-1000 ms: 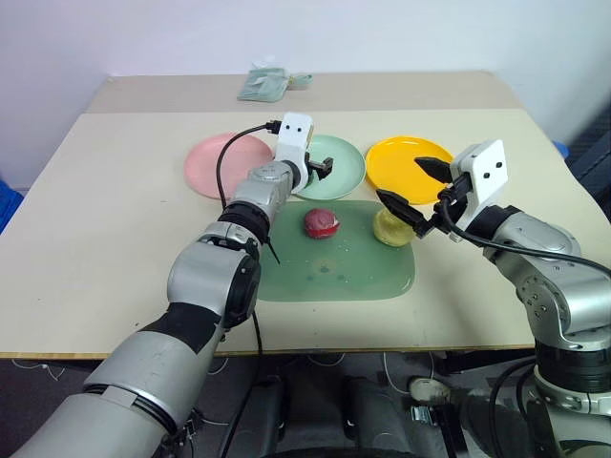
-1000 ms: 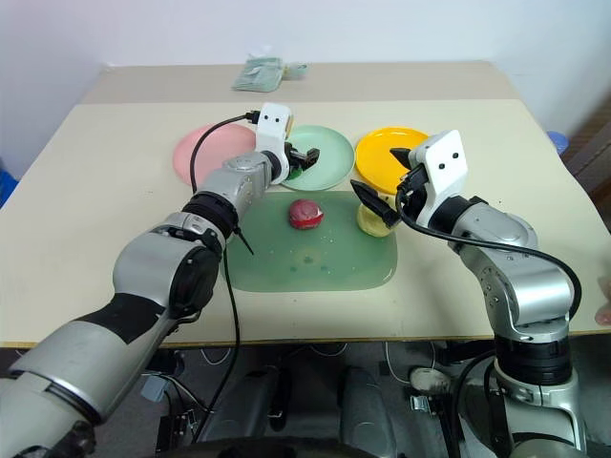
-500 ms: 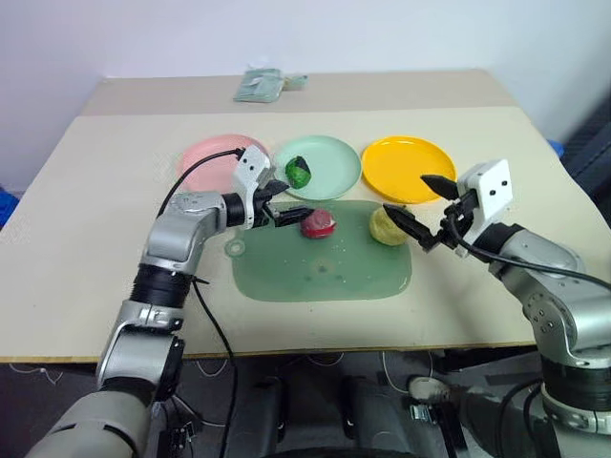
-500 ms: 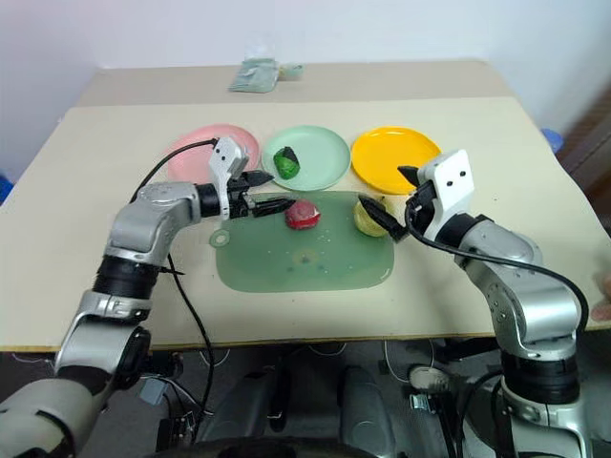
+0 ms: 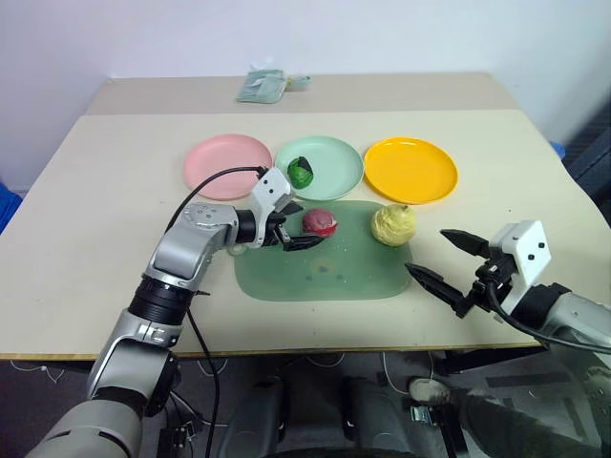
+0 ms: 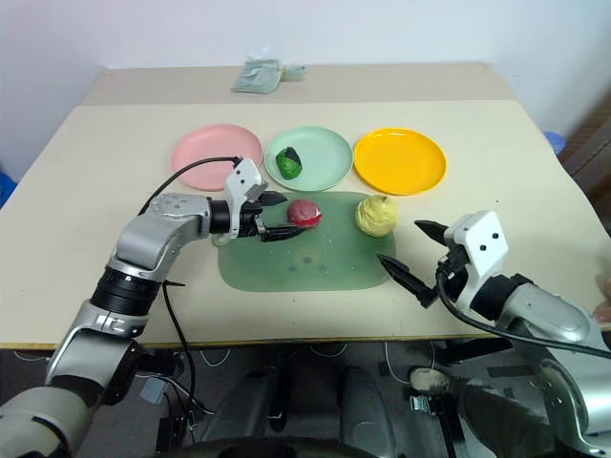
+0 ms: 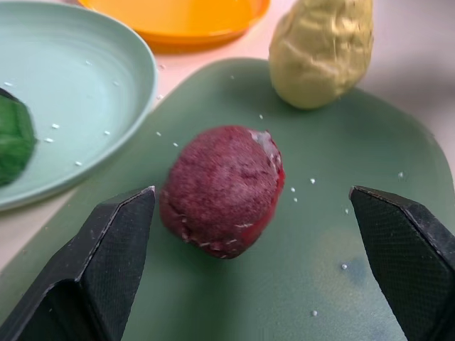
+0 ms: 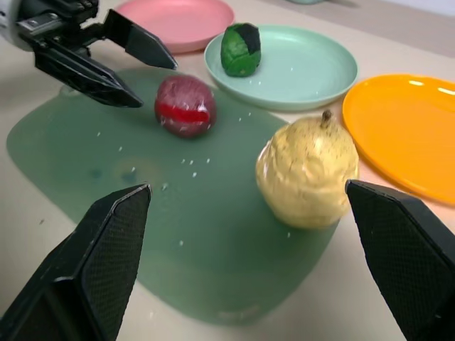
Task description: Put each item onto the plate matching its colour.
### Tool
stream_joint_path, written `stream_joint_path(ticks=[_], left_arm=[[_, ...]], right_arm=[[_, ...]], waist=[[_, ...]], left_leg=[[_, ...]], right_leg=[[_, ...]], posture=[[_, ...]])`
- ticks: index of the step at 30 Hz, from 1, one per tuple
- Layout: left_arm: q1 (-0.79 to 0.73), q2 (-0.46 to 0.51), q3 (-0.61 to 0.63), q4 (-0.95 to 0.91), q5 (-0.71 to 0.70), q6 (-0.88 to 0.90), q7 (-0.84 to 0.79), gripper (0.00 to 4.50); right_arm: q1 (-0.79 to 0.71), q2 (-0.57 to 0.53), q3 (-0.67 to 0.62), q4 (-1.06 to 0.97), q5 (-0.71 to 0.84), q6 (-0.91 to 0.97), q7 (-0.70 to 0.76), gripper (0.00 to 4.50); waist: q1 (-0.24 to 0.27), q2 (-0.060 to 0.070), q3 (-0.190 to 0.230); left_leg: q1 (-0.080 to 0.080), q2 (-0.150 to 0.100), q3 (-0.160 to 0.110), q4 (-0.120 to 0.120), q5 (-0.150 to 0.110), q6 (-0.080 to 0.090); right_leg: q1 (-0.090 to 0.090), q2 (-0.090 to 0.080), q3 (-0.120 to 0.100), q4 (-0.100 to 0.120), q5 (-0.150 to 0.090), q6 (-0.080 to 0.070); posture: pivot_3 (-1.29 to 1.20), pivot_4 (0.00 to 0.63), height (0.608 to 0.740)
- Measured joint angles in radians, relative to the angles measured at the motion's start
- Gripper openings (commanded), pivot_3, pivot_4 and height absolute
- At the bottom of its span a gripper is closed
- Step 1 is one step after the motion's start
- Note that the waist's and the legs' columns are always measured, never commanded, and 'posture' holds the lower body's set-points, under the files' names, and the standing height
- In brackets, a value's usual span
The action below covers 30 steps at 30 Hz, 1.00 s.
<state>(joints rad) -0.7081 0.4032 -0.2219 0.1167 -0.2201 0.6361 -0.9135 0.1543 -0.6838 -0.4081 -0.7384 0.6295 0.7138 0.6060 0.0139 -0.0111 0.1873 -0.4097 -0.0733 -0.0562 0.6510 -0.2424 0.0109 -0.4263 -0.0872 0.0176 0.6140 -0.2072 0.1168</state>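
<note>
The dark green item (image 5: 302, 173) lies on the mint green plate (image 5: 336, 160). Both the dark red item (image 5: 320, 222) and the pale yellow item (image 5: 393, 224) rest on the far part of the green mat (image 5: 325, 275). My left gripper (image 5: 304, 229) is open low over the mat, just left of the red item. In the left wrist view the red item (image 7: 222, 190) lies ahead between the spread fingers, untouched. My right gripper (image 5: 426, 250) is open near the mat's front right corner, apart from the yellow item (image 8: 307, 170). The pink plate (image 5: 227, 165) and the orange-yellow plate (image 5: 410, 170) hold nothing.
A small pale green-grey packet (image 5: 265, 86) lies at the table's far edge. The three plates stand in a row behind the mat. A black cable (image 5: 205, 186) loops from my left wrist over the table beside the pink plate.
My left gripper drew back from the green plate, leaving the green item there, and moved beside the red item. My right gripper pulled away from the yellow item toward the table's front right.
</note>
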Motion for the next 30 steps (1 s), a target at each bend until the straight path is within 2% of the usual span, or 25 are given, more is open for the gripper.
stream_joint_path(ticks=[10,11,15,22,26,30], left_arm=[[-0.053,-0.065,-0.04,0.146,0.064,-0.075,0.033,4.47],[-0.056,-0.076,-0.04,0.157,0.066,-0.077,0.04,3.94],[-0.071,-0.118,-0.034,0.192,0.069,-0.075,0.074,2.27],[-0.076,-0.131,0.028,0.189,0.063,-0.064,0.164,2.27],[-0.077,-0.135,0.16,0.149,0.02,-0.006,0.273,2.27],[-0.103,-0.155,0.348,0.156,-0.023,0.015,0.469,2.27]], right_arm=[[0.033,0.0,-0.005,-0.006,0.012,-0.024,-0.011,4.5],[0.036,0.0,-0.005,-0.006,0.012,-0.026,-0.012,4.5],[0.046,0.0,-0.005,-0.007,0.014,-0.034,-0.018,4.5],[0.029,-0.003,-0.005,-0.007,0.023,-0.034,-0.031,4.5],[0.001,-0.009,-0.005,-0.007,0.024,-0.034,-0.031,4.5],[0.0,-0.01,-0.002,-0.006,0.023,-0.035,-0.024,4.5]], waist=[[0.001,0.0,0.0],[0.001,0.0,0.0],[0.001,0.0,0.0],[-0.001,0.0,0.0],[0.0,0.0,0.0],[0.002,-0.001,0.0]], left_leg=[[0.0,0.0,0.0,0.001,0.0,0.0],[0.0,0.0,0.0,0.001,0.0,0.0],[0.0,0.0,0.0,0.001,0.0,0.0],[0.0,0.0,0.0,0.001,0.0,0.0],[0.0,0.0,0.0,0.001,0.0,0.0],[0.0,0.0,0.0,0.001,0.0,0.0]], right_leg=[[0.0,0.0,0.0,0.0,0.0,0.0],[0.0,0.0,0.0,0.0,0.0,0.0],[0.0,0.0,0.0,0.0,0.0,0.0],[0.0,0.0,0.0,0.0,0.0,0.0],[0.0,0.0,-0.001,0.0,0.0,0.0],[0.0,0.0,-0.001,0.0,0.0,0.001]], posture=[[0.0,0.15,0.74],[0.0,0.15,0.74],[0.0,0.15,0.74],[0.0,0.15,0.74],[0.0,0.15,0.74],[0.0,0.15,0.74]])
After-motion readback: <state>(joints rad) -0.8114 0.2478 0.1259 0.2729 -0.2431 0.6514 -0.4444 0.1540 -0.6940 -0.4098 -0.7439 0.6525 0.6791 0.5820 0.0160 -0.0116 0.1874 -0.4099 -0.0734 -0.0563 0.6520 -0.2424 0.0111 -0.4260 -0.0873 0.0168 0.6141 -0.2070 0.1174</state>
